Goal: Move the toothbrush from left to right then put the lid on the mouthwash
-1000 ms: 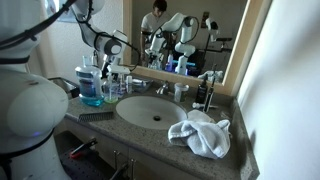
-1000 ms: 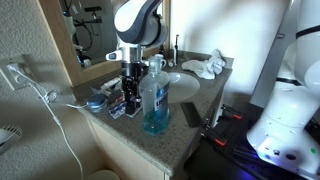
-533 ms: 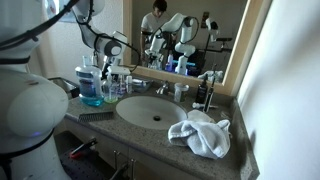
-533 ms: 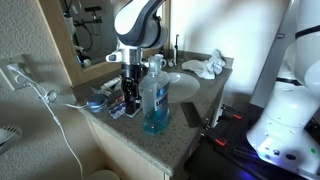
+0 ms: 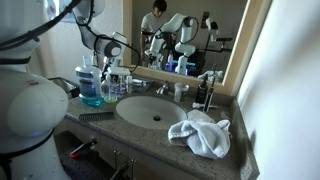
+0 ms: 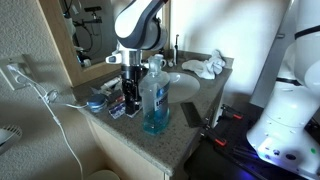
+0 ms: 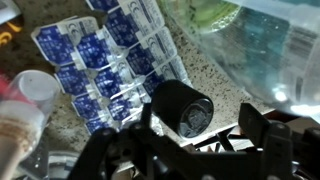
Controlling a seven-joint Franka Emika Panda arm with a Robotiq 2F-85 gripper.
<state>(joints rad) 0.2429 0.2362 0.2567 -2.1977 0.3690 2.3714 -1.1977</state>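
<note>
Where the mouthwash [image 5: 90,88] stands, speckled counter [image 5: 232,112] meets a wall mirror [image 5: 200,40].

Tight here: mouthwash [image 6: 153,100] stands just beside the gripper [image 6: 130,95], blister packs [image 7: 100,60] cover the counter below, a capped vial [image 7: 30,92] crowds in. Open air over the sink [image 6: 190,90]; towel [image 6: 205,67] on its rim.

In both exterior views I've got the sink [image 5: 148,112] [image 6: 183,86], front-on and end-on, mid-range; wrist view hugs the surface [image 7: 215,65] beside it.
</note>
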